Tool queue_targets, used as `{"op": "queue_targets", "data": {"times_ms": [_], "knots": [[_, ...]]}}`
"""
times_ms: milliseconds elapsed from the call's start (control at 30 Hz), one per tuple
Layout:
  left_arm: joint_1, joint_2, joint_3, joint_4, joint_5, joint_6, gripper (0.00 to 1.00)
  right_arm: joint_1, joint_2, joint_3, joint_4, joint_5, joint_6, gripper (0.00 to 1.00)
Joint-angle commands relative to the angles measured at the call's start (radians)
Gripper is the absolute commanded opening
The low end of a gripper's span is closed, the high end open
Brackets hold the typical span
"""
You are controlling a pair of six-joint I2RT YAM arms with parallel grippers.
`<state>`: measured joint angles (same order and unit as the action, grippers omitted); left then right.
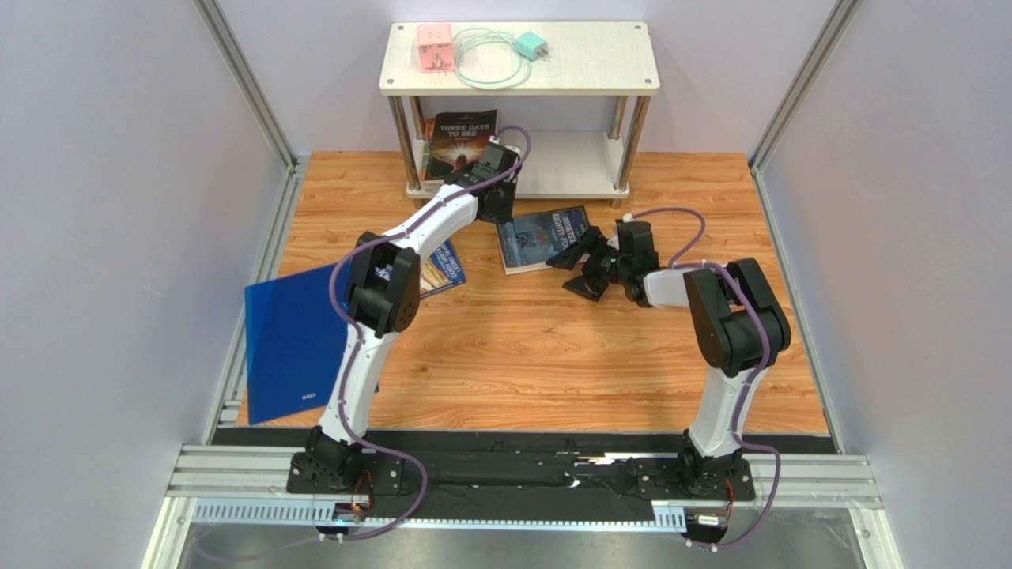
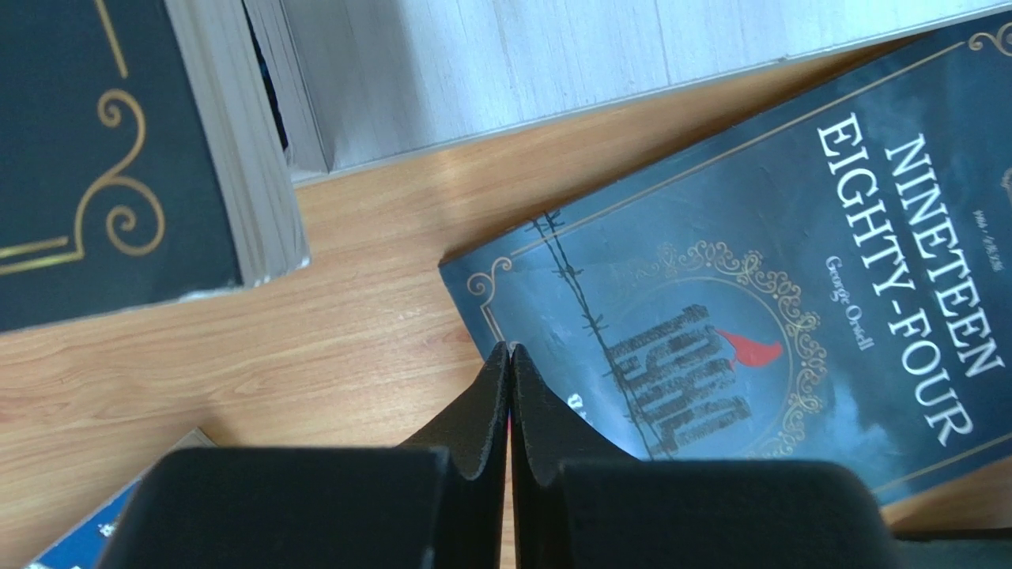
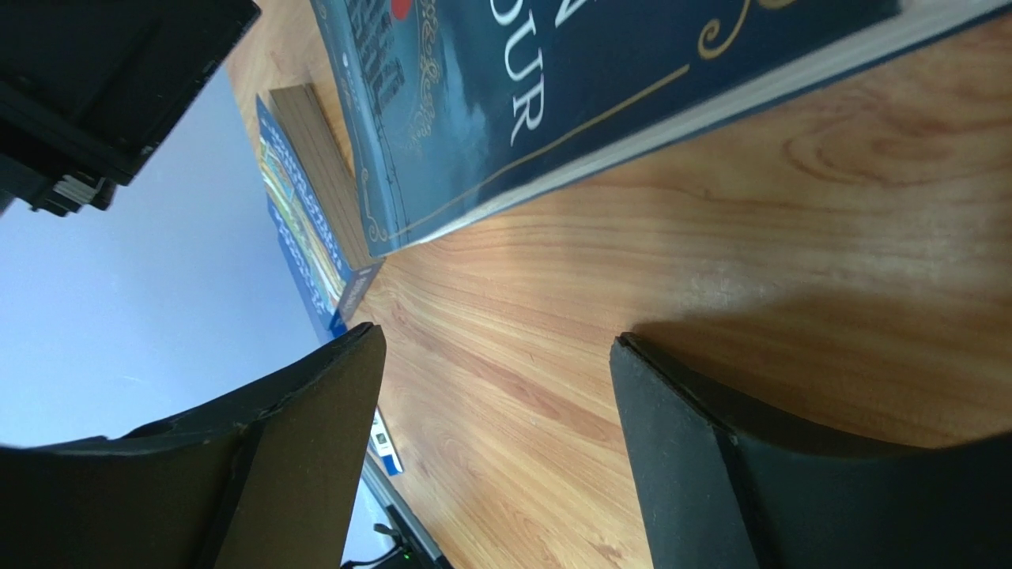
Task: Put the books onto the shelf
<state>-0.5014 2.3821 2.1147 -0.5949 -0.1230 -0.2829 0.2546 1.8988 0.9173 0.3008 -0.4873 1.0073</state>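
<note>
Now Nineteen Eighty-Four book [image 1: 529, 237] flat on worktop [image 1: 535, 356] near shelf [image 1: 594, 57]. Left gripper [image 2: 508, 356] pinched closed, empty. Right gripper [image 3: 497, 344] wide beside book; next must grab its edge.

The dark blue-grey book [image 2: 760, 296], at the right of the frame, reads "NINETEEN EIGHTY-FOUR" and "George Orwell". The black book [image 1: 461, 142], upper centre, reads "THREE DAYS TO SEE".

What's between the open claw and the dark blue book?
Only bare tabletop between the right gripper and the dark blue book, in the right wrist view.
</note>
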Motion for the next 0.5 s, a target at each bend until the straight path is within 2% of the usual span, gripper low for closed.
{"op": "queue_targets", "data": {"times_ms": [0, 200, 400, 467], "knots": [[-0.005, 0.028, 0.08, -0.063, -0.03, 0.047, 0.0, -0.018, 0.048, 0.022, 0.064, 0.009, 0.039, 0.77], [-0.015, 0.077, 0.123, -0.062, -0.075, 0.077, 0.0, -0.026, 0.098, 0.037, 0.098, -0.004, 0.067, 0.77], [-0.055, 0.186, 0.327, -0.222, -0.087, 0.158, 0.0, -0.038, 0.097, 0.035, 0.095, -0.007, 0.065, 0.77], [-0.063, 0.212, 0.347, -0.247, -0.089, 0.165, 0.0, -0.052, 0.085, 0.028, 0.084, -0.004, 0.06, 0.77]]}}
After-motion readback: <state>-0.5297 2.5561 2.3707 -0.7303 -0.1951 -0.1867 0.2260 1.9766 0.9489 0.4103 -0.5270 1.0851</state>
